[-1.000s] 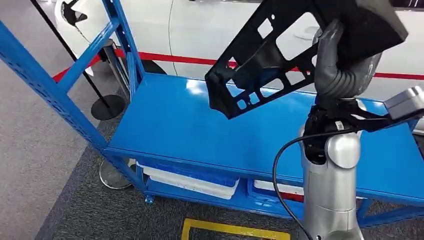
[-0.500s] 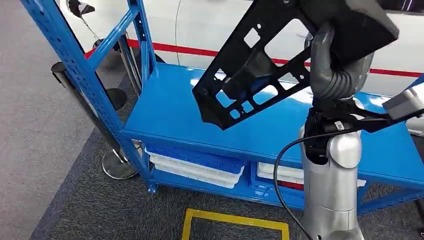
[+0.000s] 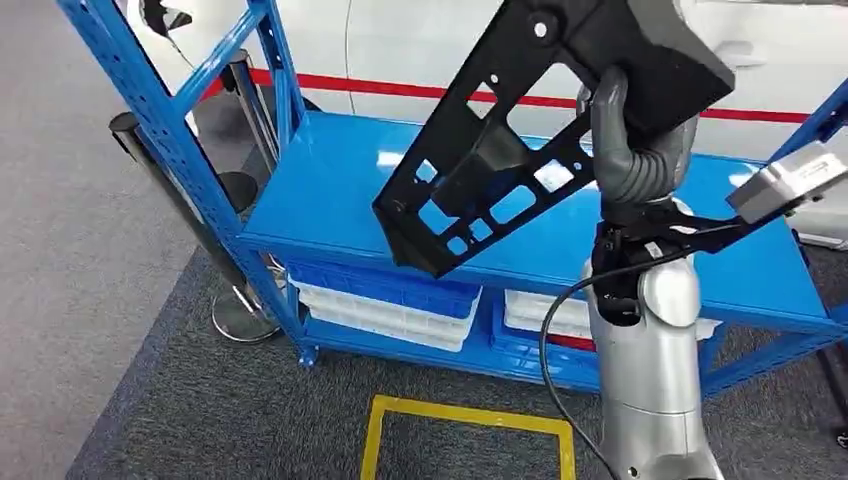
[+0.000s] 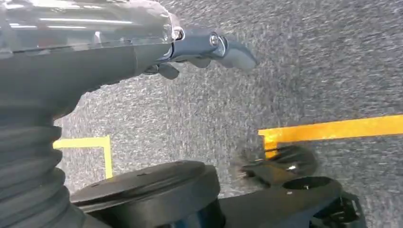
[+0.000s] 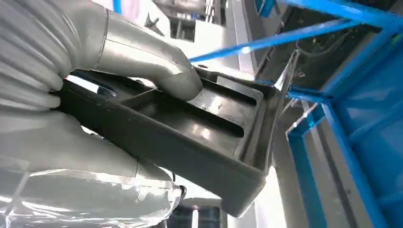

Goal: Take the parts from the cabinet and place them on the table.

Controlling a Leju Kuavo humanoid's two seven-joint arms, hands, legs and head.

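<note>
Grey carpet surrounds the blue table [image 3: 330, 205]; right hand [image 3: 625, 150] fingers hold black part [image 3: 480, 170].

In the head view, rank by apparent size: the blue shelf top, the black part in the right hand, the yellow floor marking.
1. Blue shelf top, though partly hidden.
2. Black part, gripped by the right hand; it is nearer the camera, so the first two places are uncertain.
3. Yellow floor marking, clearly smallest.
</note>
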